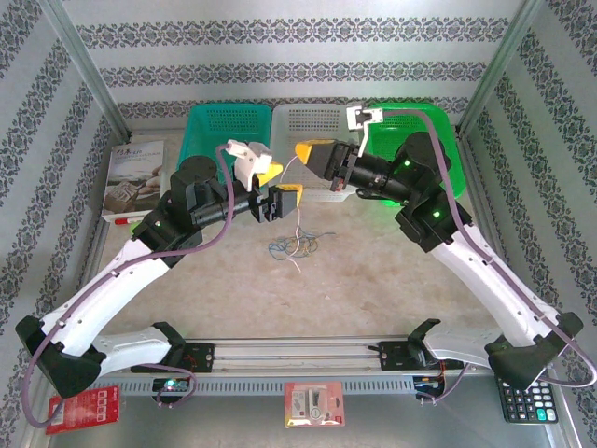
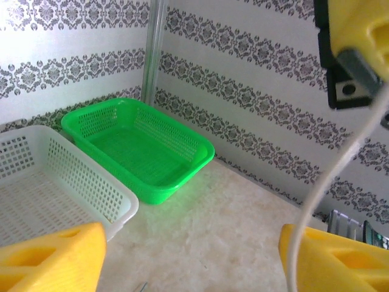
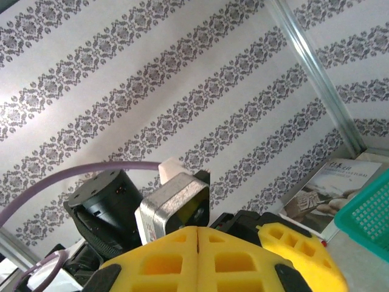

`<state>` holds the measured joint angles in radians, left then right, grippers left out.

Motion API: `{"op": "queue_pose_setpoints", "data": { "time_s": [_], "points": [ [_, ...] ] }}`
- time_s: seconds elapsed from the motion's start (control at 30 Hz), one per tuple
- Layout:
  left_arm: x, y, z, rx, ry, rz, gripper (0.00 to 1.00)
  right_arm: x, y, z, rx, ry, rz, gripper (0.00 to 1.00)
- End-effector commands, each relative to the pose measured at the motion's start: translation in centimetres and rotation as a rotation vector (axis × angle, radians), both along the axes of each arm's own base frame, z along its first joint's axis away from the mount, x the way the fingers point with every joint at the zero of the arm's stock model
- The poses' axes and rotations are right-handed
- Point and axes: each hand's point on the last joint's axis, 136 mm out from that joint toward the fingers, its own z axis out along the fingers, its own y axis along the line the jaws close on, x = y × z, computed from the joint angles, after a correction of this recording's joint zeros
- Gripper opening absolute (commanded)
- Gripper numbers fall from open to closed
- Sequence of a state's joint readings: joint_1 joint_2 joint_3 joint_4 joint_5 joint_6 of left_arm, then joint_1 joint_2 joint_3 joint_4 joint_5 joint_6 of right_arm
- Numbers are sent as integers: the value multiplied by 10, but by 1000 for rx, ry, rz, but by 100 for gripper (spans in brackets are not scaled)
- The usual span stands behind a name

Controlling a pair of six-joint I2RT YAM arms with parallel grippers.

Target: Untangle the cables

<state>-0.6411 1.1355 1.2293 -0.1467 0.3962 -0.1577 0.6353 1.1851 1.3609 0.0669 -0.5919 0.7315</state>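
Cables (image 1: pixel 294 245) are lying in a small loose tangle mid-bench, whitish, dark & yellow strands looping over each other, just in front of both hands. One whitish wire (image 2: pixel 328 182) is rising out of the pile, passing btwn the left hand's yellow fingers (image 2: pixel 51 258), close to the one on the right of the left wrist view, & running up to the right hand (image 2: pixel 352 36).

Left hand (image 1: pixel 280 182) is hanging above the tangle w/ jaws standing apart, not gripping anything. Right hand (image 1: pixel 311 152) is sitting higher & further back, jaws pressed together, pinching that whitish wire as far as I can tell.

Bench (image 1: pixel 373 280) is pale. At the back a teal basket (image 1: pixel 224 126), white basket (image 1: pixel 312 117) & green basket (image 1: pixel 410 117) are standing in a row. A book (image 1: pixel 131 177) is lying at far left.
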Motion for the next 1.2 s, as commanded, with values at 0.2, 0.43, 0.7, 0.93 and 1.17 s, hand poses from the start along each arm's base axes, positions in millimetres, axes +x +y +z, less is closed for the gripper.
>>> {"op": "queue_pose_setpoints", "data": {
  "time_s": [0.2, 0.43, 0.7, 0.93, 1.17],
  "points": [
    [2, -2, 34, -80, -105, -28, 32, -4, 21, -22, -43, 12, 37, 0],
    [25, 8, 27, -78, -78, 64, 0, 5, 16, -32, -60, 19, -9, 2],
    [51, 27, 44, -149, -40, 159, 0, 23, 0, -71, -90, 1, -131, 56],
    [70, 35, 53, -181, -13, 200, 0, 27, 4, -112, -117, -31, -138, 58],
    [120, 75, 88, -258, -25, 332, 0, 40, 28, -178, -165, 85, -126, 57]
  ]
}}
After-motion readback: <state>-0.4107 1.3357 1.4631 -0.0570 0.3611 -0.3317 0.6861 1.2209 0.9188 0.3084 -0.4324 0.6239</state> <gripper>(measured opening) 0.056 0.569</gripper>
